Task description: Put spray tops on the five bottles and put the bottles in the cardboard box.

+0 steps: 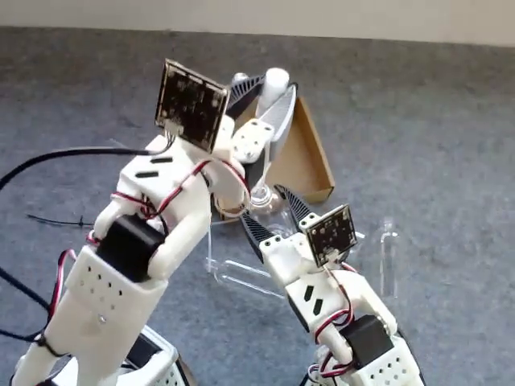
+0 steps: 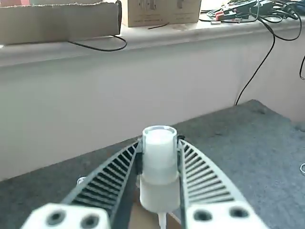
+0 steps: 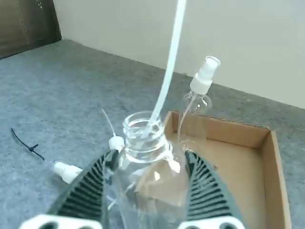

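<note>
**Clerk:** Entry one, left gripper [image 2: 159, 143]. Condition?

**Checker:** Pinching a white spray top [image 2: 159, 183], one ribbed finger pressed on each side. The capped end stands out past the fingertips. In the high view this gripper [image 1: 273, 92] is at upper centre of the frame, overlapping the upper left end of the cardboard box [image 1: 310, 161].

**Clerk:** Entry two, right gripper [image 3: 150, 155].

**Checker:** Clamped on a clear bottle [image 3: 145, 176], with a finger against each side just under the neck. The bottle is upright, its mouth open and bare. In the high view the right gripper [image 1: 261, 205] is at centre frame, directly below the left gripper.

**Clerk:** Entry three, link between the two?

**Checker:** A white dip tube [image 3: 167, 81] comes down from above, and its lower end is inside the bottle's mouth. The spray top itself is well above the neck, not seated.

**Clerk:** Entry four, box contents.

**Checker:** One finished bottle [image 3: 194, 102] stands inside with a sprayer fitted. The box [image 3: 248, 162] is open-topped and lies just behind the held bottle.

**Clerk:** Entry five, loose stock on the grey carpet [image 1: 418, 121].

**Checker:**
- First loose top [image 3: 66, 170], lying near the right gripper's finger.
- Second loose top [image 3: 116, 141], just beside that finger's tip.
- Lying bottle [image 1: 241, 277], lower centre of the high view, between the arms.
- Another clear piece [image 1: 389, 253], right of the right arm, too faint to name.
- Black cable tie [image 1: 60, 219], left of frame.
</note>
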